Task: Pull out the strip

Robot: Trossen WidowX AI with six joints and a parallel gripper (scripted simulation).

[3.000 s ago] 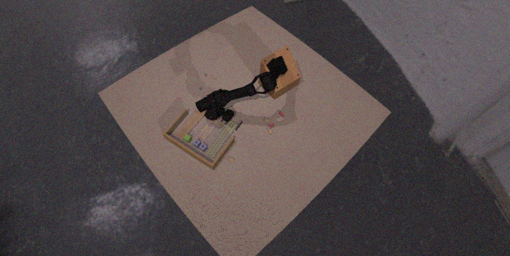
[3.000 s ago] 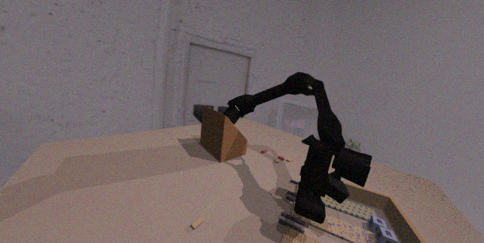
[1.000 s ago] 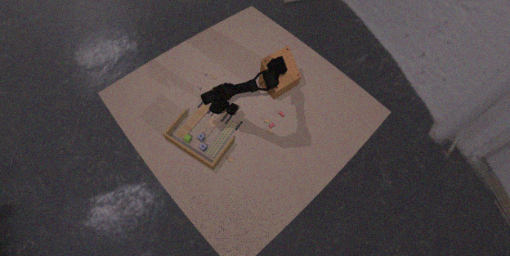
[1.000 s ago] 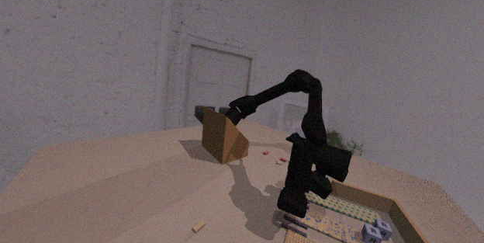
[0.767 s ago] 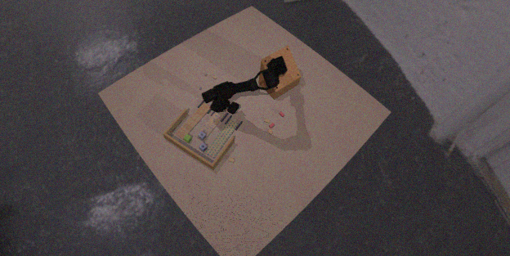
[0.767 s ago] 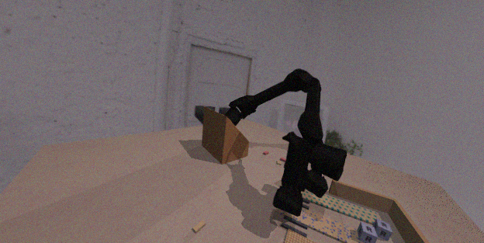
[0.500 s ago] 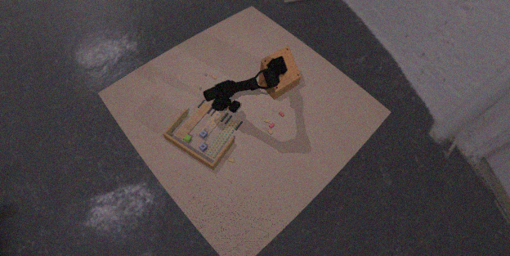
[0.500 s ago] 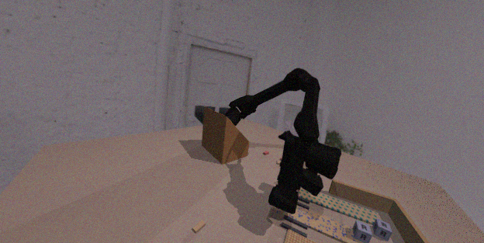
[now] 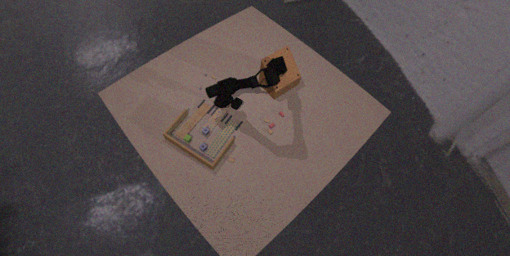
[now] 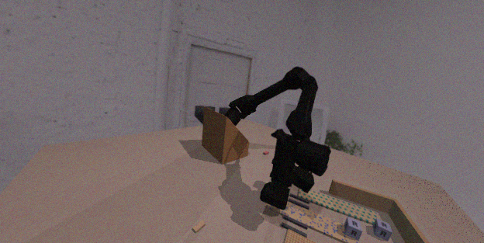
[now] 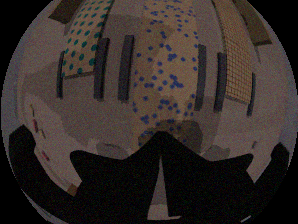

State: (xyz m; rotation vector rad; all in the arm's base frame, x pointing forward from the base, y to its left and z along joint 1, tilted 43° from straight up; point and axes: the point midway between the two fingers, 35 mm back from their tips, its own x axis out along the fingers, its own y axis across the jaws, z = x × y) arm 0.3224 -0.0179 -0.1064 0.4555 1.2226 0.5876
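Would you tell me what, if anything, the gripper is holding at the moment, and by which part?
The gripper holds the blue-dotted strip by its end on the arm's side; its fingers are shut on it.

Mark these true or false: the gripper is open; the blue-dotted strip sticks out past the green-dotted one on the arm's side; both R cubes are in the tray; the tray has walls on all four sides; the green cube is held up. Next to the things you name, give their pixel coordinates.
1. The gripper (image 9: 222, 101) (image 10: 275, 203) (image 11: 161, 135) is open. False: it is shut.
2. The blue-dotted strip (image 10: 312, 218) (image 11: 167, 75) sticks out past the green-dotted strip (image 9: 223, 136) (image 10: 341, 206) (image 11: 85, 47) on the arm's side. True.
3. Both R cubes (image 9: 206, 131) (image 10: 353, 228) are in the tray (image 9: 190, 150) (image 10: 407, 220). True.
4. The tray has walls on all four sides. False: the arm's side has none.
5. The green cube (image 9: 187, 137) is held up. False: it is down in the tray.
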